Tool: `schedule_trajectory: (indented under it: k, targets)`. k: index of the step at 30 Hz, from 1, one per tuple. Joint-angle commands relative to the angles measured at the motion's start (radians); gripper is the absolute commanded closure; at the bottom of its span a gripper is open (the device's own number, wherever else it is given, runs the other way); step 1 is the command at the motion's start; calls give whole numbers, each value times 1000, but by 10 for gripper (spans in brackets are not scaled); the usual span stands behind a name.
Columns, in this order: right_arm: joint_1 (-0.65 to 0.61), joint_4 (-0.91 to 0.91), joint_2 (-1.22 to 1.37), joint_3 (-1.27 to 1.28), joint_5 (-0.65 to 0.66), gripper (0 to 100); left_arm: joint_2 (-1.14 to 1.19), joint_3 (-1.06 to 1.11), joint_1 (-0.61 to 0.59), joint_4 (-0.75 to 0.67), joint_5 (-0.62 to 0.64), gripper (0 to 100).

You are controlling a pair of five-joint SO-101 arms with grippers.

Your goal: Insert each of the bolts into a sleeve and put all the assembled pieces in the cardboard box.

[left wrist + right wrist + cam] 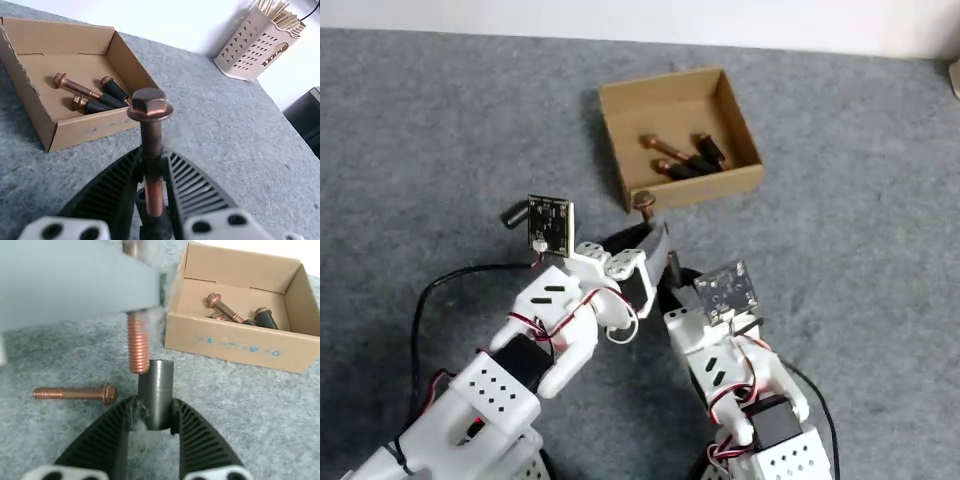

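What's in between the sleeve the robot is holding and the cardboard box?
Just bare grey carpet: in the right wrist view nothing lies between the sleeve in the right gripper and the cardboard box.

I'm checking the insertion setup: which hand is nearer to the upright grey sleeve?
Right. The right hand is shut around the sleeve, gripping its lower part. The left hand is above it, holding a bolt whose threaded tip hangs by the sleeve's rim.

Copper-coloured metal hex bolt (150, 135) looked glossy. Dark grey metal sleeve (156, 390) was smooth, dull. Brown cardboard box (700, 190) matt. Grey felt-like bench (860, 280) rough.
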Motion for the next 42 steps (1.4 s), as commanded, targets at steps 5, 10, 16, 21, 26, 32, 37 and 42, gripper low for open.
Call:
schedule_trajectory:
  k: [5, 10, 16, 21, 26, 32, 37, 42]
  targets:
    - [-19, -35, -7, -44, 8, 994, -21, -87, -35, -29, -6, 994]
    - [-19, -35, -7, -48, 8, 994, -19, -91, -58, -29, -5, 994]
    - [-19, -35, -7, -50, 8, 994, -18, -87, -44, -31, -5, 994]
    - [-19, -35, -7, -50, 8, 994, 12, -76, -30, -31, -2, 994]
    - [-16, -35, -7, -50, 11, 994, 117, -116, -25, -29, -2, 994]
    - [-15, -35, -5, -48, 12, 994, 143, -122, -22, -29, 0, 994]
    - [-45, -38, -5, -44, 12, 994, 143, -133, -24, -29, 0, 994]
    - [-54, -36, -5, -44, 12, 994, 143, -147, -24, -28, 0, 994]
